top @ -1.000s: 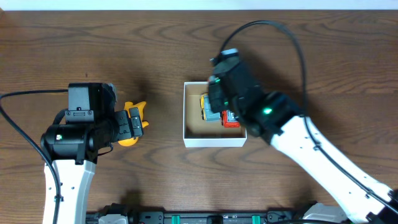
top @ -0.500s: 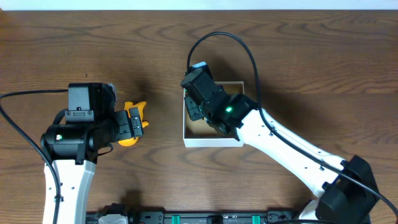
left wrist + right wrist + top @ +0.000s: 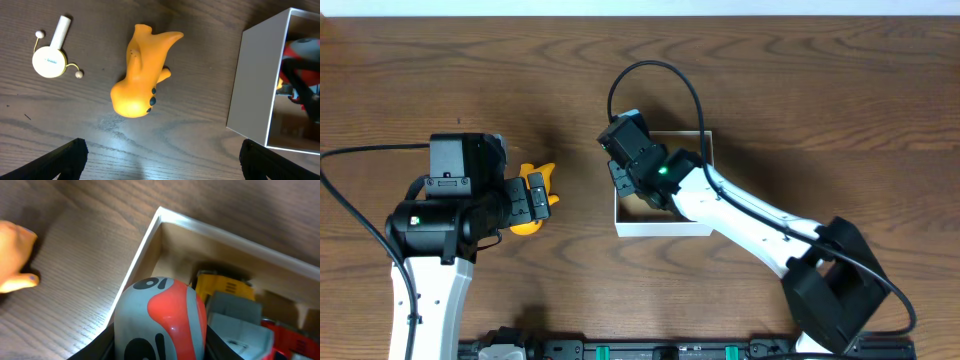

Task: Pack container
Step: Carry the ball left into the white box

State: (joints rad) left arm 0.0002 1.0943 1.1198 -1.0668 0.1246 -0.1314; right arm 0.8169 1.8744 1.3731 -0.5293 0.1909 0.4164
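- The container [image 3: 665, 229] is a small, square, shallow box with thin, smooth white walls and a dull brown cardboard floor. It sits flat about mid-table on the dark wood-grain table [image 3: 820, 90].
- The right gripper [image 3: 155, 347] hangs over the container's far left corner. It is clenched on a grey and red rounded plastic toy [image 3: 160, 310], with a dark finger on each flank.
- That toy is glossy and egg-like, with a red stripe over its grey crown and black markings.
- Past the held toy, a yellow blocky toy [image 3: 220, 287], a grey angular piece [image 3: 234, 316] and a red piece [image 3: 287, 340] lie crowded on the cardboard floor.
- From overhead, the right arm's white link and black head cover most of the box's inside. A black cable [image 3: 660, 72] arches above the far wall.
- An orange smooth moulded toy [image 3: 140, 82] lies on the bare wood left of the container and apart from it. It has a plump rounded body, a forked tail end and small dark blue dots.
- The left gripper [image 3: 165, 156] hovers above the orange toy, released. Its black fingertips are spread wide and touch nothing.
- A small white round drum toy [image 3: 50, 57] lies left of the orange toy, apart from it. It has a white stick handle, a yellow cord and two pale beads. It shows only in the left wrist view.
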